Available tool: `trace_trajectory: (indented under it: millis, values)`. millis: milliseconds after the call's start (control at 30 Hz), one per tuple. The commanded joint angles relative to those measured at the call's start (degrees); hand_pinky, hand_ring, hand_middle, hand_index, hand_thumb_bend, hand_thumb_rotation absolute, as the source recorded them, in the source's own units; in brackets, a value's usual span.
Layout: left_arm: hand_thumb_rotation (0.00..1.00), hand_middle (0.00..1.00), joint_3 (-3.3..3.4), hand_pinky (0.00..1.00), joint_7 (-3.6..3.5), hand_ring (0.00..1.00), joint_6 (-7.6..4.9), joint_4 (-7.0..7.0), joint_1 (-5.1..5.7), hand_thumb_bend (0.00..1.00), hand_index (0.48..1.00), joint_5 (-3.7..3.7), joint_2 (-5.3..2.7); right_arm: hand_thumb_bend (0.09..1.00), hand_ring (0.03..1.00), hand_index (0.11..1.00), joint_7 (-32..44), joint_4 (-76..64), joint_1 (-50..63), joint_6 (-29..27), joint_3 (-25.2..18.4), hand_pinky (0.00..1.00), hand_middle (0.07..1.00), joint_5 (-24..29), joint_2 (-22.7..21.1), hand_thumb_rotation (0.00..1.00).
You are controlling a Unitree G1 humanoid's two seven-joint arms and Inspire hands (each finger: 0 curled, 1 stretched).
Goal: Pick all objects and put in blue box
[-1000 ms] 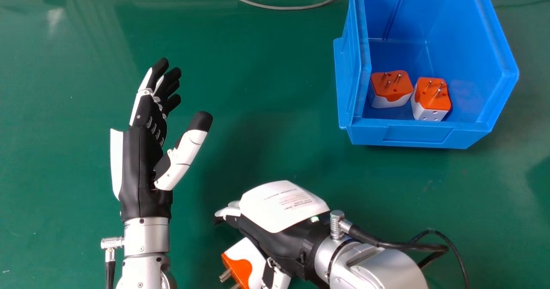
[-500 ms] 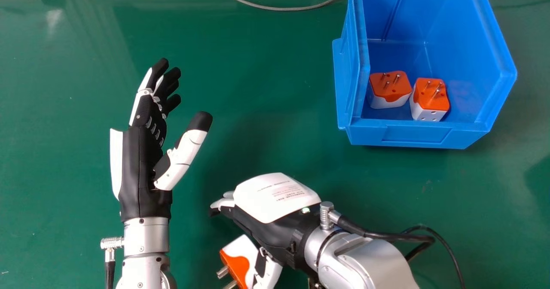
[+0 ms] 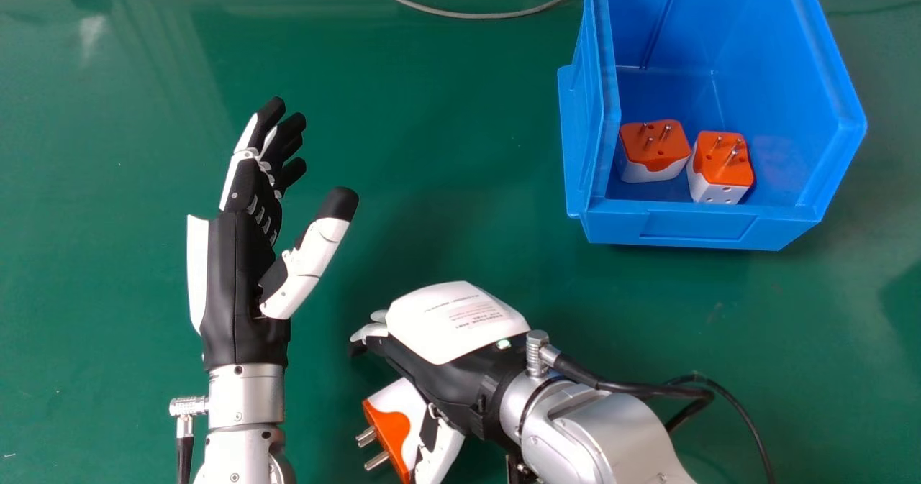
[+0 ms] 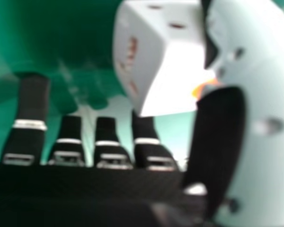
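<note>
Currently, two adapters [image 3: 654, 149] occupy the blue box [image 3: 698, 230]; a third adapter [image 3: 399, 398], on the table by the open right hand [image 3: 450, 376], awaits deposit. Left hand [image 3: 241, 275]: empty, fingers extended.

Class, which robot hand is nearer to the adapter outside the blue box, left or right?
Right. The right robot hand is at the adapter, its thumb against it. The left robot hand is apart from it, off to the left and farther forward.
</note>
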Motion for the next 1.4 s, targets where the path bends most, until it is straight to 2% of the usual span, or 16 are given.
trace_trajectory:
  millis: [0,200,500,600,800,867,900,933,967,1000,1033,1067,1100,1200,1267,1367]
  values:
    - [0.58,0.88,-0.36,0.87,-0.63,0.89,-0.66,-1.22,-0.01,0.83,0.886,-0.7,-0.1,0.615,0.925,0.834,0.9,1.2,0.8,0.4,0.6,0.76,0.926,-0.2,-0.5,0.0]
    - [0.57,0.88,-0.25,0.89,-1.23,0.9,-0.7,-1.22,-0.12,0.83,0.888,-1.16,-0.26,0.612,0.915,0.842,0.8,1.3,0.7,0.6,0.7,0.75,0.919,-0.2,-0.4,0.0]
    - [0.57,0.88,-0.15,0.89,-0.99,0.89,-0.54,-0.96,-0.38,0.84,0.887,-0.8,-0.18,0.612,0.911,0.838,-0.8,5.0,-1.2,-0.3,1.2,0.74,0.915,0.0,-0.4,0.0]
    - [0.57,0.88,-0.24,0.89,-1.87,0.9,-0.52,-0.94,-0.48,0.84,0.887,-1.7,-0.33,0.607,0.901,0.839,-0.7,5.6,-1.4,-0.4,0.9,0.72,0.912,0.9,-0.2,0.0]
    - [0.57,0.88,-0.12,0.89,-0.95,0.9,-0.75,-0.65,-0.76,0.84,0.887,-0.66,-0.18,0.587,0.878,0.824,-1.8,6.6,-1.8,-0.4,1.5,0.7,0.899,0.0,-0.1,0.0]
    - [0.57,0.88,-0.18,0.89,-1.24,0.9,-0.79,-0.6,-0.84,0.84,0.886,-0.91,-0.2,0.604,0.791,0.791,-2.7,7.1,-1.8,-0.7,1.8,0.63,0.852,0.0,0.1,0.0]
    - [0.57,0.88,-0.21,0.89,-1.46,0.9,-0.68,-0.64,-0.86,0.84,0.886,-1.15,-0.26,0.604,0.791,0.791,-3.4,7.3,-1.7,-1.0,1.9,0.63,0.852,0.1,0.0,0.0]
    - [0.57,0.88,-0.24,0.89,-1.69,0.9,-0.47,-0.78,-0.82,0.84,0.885,-1.44,-0.35,0.586,0.724,0.786,-3.8,7.5,-1.6,-1.1,2.0,0.56,0.813,0.2,0.1,0.0]
    - [0.57,0.88,-0.24,0.89,-1.71,0.9,-0.33,-0.89,-0.79,0.84,0.885,-1.45,-0.38,0.586,0.724,0.786,-3.9,7.7,-1.7,-1.0,2.2,0.56,0.813,0.1,0.3,0.0]
    - [0.57,0.88,-0.24,0.89,-1.76,0.9,-0.27,-0.92,-0.79,0.84,0.886,-1.49,-0.4,0.575,0.669,0.77,-4.1,8.1,-1.7,-0.8,2.4,0.51,0.748,-0.1,0.5,0.0]
    - [0.57,0.88,-0.24,0.89,-1.84,0.9,-0.26,-0.94,-0.8,0.84,0.886,-1.55,-0.41,0.575,0.669,0.77,-4.3,8.3,-1.8,-0.7,2.7,0.51,0.748,-0.3,0.6,0.0]
    - [0.57,0.88,-0.25,0.89,-1.91,0.9,-0.29,-0.92,-0.82,0.84,0.886,-1.57,-0.39,0.566,0.616,0.749,-5.0,8.6,-1.7,-0.7,2.7,0.46,0.701,-0.2,0.8,0.0]
    - [0.57,0.88,-0.28,0.89,-2.0,0.9,-0.34,-0.87,-0.86,0.84,0.886,-1.66,-0.38,0.566,0.616,0.749,-5.5,8.7,-1.6,-0.9,2.7,0.46,0.701,0.1,0.9,0.0]
    - [0.57,0.88,-0.36,0.9,-2.36,0.9,-0.3,-0.83,-0.92,0.84,0.888,-2.06,-0.42,0.553,0.539,0.713,-6.8,9.0,-1.6,-1.6,2.6,0.36,0.63,0.6,0.8,0.0]
    - [0.57,0.88,-0.31,0.9,-2.33,0.9,-0.33,-0.73,-0.93,0.84,0.888,-2.01,-0.44,0.553,0.539,0.713,-7.9,9.2,-1.7,-1.9,2.9,0.36,0.63,0.2,0.7,0.0]
    - [0.57,0.88,-0.34,0.9,-2.19,0.9,-0.15,-0.81,-0.82,0.84,0.889,-1.69,-0.39,0.54,0.489,0.633,-9.8,9.4,-1.6,-3.5,3.1,0.3,0.585,0.6,0.0,0.0]
